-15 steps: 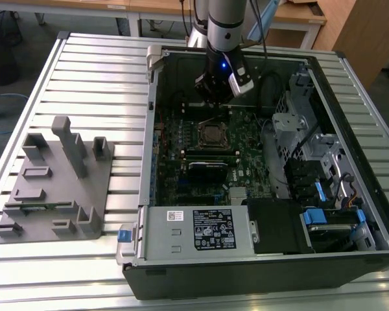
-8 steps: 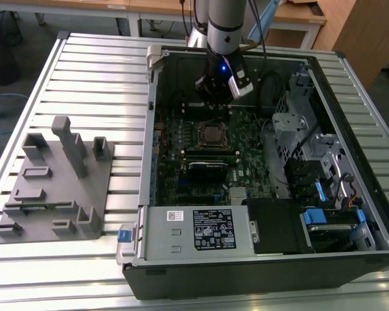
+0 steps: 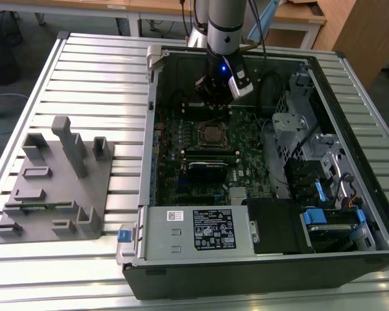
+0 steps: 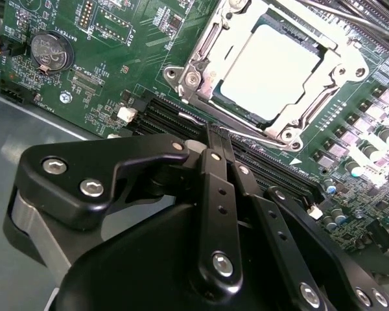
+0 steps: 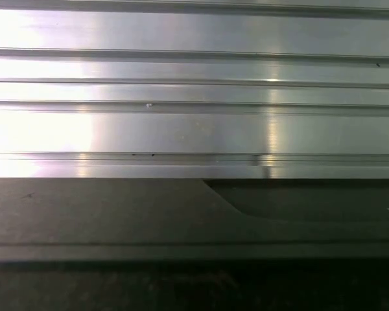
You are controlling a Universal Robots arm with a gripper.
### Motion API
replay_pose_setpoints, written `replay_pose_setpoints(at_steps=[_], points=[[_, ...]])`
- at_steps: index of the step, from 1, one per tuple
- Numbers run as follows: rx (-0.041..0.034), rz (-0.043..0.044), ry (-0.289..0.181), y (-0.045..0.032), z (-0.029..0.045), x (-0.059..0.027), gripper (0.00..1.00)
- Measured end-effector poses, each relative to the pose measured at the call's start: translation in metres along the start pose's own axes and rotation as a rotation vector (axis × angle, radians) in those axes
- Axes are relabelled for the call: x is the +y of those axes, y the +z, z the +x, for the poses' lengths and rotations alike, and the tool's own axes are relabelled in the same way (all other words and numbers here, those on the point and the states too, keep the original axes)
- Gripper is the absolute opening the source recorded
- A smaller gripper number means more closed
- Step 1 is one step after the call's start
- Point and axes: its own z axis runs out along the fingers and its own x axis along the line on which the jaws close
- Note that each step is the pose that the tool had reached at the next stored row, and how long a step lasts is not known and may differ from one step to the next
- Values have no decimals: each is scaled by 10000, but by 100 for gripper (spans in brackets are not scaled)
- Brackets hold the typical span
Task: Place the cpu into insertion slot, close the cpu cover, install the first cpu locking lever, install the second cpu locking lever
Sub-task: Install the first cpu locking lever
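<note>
The cpu (image 4: 272,71), a pale silver square, lies in the insertion slot (image 3: 212,134) on the green board. The cpu cover (image 4: 204,61), a silver frame, lies down around it. One thin lever rod (image 4: 246,133) runs along the cover's edge nearest the gripper, and another (image 4: 356,19) runs along the opposite edge. I cannot tell whether either is latched. My gripper (image 4: 218,136) hovers just off the socket's edge, above the black memory slots (image 4: 162,120), with its black fingers together and nothing between them. In the exterior view the gripper (image 3: 207,107) hangs inside the open case, just behind the socket.
A grey power supply box (image 3: 188,230) fills the case's front, and a drive cage (image 3: 311,162) stands at the exterior view's right. A grey fixture tray (image 3: 52,188) sits on the slatted table (image 5: 194,78) at the left. A coin battery (image 4: 50,50) is on the board.
</note>
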Motion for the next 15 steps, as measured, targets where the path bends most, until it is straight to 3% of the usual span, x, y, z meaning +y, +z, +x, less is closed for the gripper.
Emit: replay_pose_setpoints(at_steps=[15], points=[[5,-17,1,7,-20,2,11]])
